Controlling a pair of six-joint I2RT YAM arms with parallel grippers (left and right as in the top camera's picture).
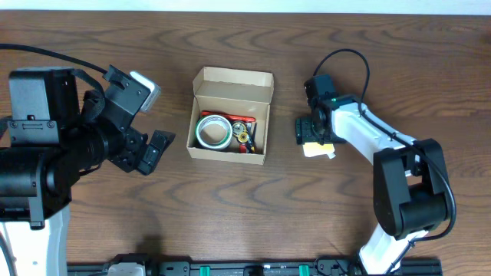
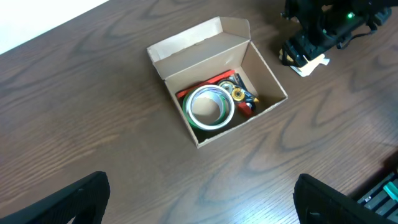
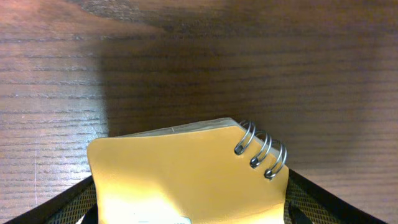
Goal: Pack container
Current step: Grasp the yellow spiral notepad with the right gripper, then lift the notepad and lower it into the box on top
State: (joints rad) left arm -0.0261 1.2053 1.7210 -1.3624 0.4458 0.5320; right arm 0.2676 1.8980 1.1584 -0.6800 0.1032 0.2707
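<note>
Left fingers (image 2: 62,202) spread wide; right fingers (image 3: 62,205) flank notepad (image 3: 180,180), grip unclear, apart from container (image 1: 229,155) edge.

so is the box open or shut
Open: the container's lid flap stands raised along its far edge, and a tape roll lies visible inside.

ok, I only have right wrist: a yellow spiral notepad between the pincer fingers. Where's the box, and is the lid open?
Observer: The container sits between the two arms, apart from your notepad, with its lid flap open.
Operator: Anything in it?
Observer: A tape roll lying flat, with small red and yellow items beside it.
Operator: Left arm?
Observer: The left pincer is open and empty, on the container's far side from you.
</note>
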